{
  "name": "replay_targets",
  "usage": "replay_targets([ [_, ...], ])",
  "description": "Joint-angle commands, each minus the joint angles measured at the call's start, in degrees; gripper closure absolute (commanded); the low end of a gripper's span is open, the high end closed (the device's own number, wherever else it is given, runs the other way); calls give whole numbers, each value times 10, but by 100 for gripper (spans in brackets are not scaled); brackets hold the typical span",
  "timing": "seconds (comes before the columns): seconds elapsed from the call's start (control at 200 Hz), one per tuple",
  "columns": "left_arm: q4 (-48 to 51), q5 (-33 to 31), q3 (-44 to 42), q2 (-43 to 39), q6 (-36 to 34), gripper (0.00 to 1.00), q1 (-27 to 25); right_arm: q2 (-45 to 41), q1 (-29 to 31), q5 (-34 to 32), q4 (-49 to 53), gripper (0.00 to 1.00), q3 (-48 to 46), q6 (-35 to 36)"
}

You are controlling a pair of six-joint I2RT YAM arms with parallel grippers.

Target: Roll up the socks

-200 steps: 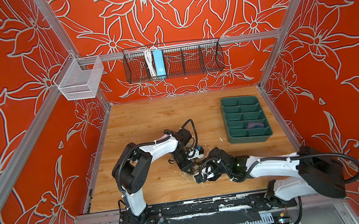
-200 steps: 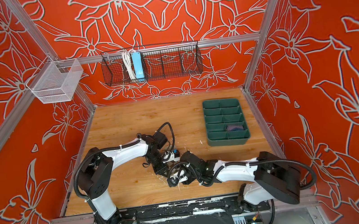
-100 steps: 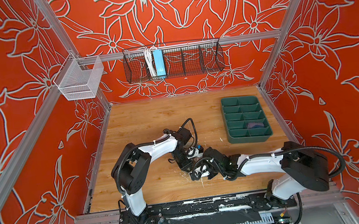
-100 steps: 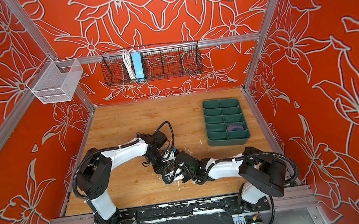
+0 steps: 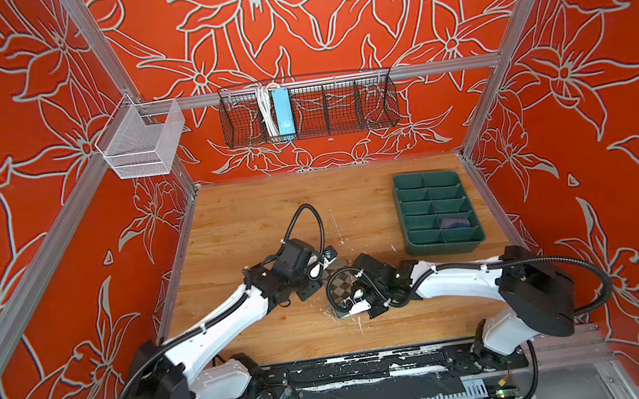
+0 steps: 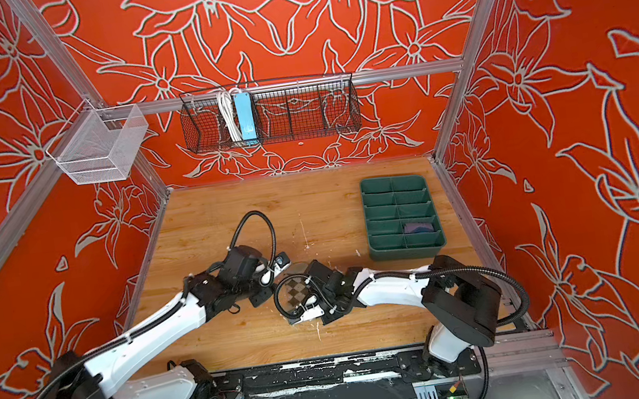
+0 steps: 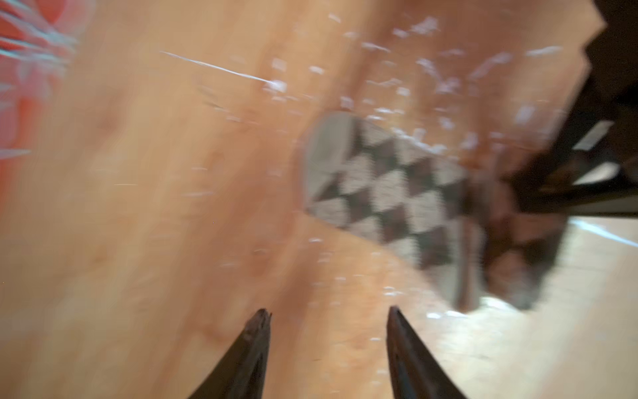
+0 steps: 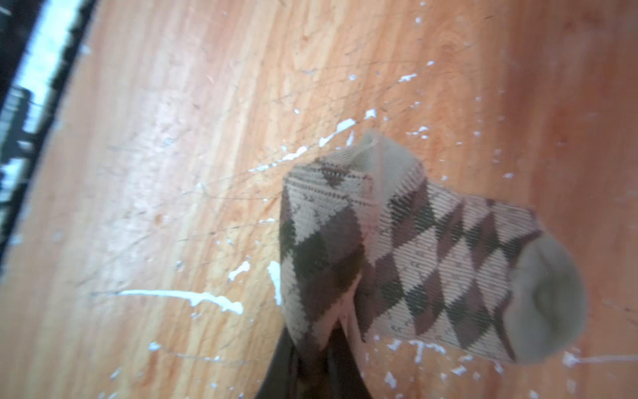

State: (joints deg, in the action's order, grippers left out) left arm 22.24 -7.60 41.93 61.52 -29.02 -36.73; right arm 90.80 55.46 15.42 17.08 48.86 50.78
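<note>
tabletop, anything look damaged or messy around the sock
Yes. White flecks and streaks are scattered over the wooden tabletop around the argyle sock, alongside fine dark scratches, so the surface looks worn or chipped. The sock itself lies unevenly, one end folded over and pinched in the right gripper.

Orange-red walls w/ grey-white flower outlines on 3 sides. Alu rails at corners & across back. Black wire basket on back rail, white mesh bin at left. Wood tabletop, scratched, white flecks. Green tray at right. Bright, even light.
</note>
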Motion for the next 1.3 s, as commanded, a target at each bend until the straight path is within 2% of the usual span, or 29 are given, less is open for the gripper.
replay_targets([
  [0.0,-80,-93,-32,-93,-46,43,3,30,-9,107,120,100,37,-15],
  [0.13,-42,-58,-31,-179,-85,42,3,66,-23,140,157,100,77,-21],
  [0.25,-3,1,-15,-234,-119,42,3,90,-39,152,172,100,105,-31],
  [0.37,20,91,-15,-267,-160,42,-1,120,-60,167,191,100,139,-35],
  [0.46,33,112,-13,-262,-182,42,-20,151,-73,178,208,100,169,-34],
  [0.53,49,90,-14,-239,-199,43,-53,174,-81,185,225,100,192,-35],
  [0.631,51,28,-35,-200,-231,43,-130,198,-90,189,232,100,212,-42],
  [0.726,15,-21,-68,-158,-240,43,-192,210,-93,187,231,100,221,-46],
  [0.851,-48,-42,-96,-85,-220,47,-245,216,-98,189,230,100,223,-46],
  [1.066,-136,-67,-107,65,-132,53,-265,215,-102,199,228,100,220,-44],
  [1.206,-173,-119,-110,131,-111,53,-264,211,-105,206,224,100,213,-43],
  [1.291,-162,-121,-103,167,-98,60,-264,206,-105,206,219,100,208,-44],
])
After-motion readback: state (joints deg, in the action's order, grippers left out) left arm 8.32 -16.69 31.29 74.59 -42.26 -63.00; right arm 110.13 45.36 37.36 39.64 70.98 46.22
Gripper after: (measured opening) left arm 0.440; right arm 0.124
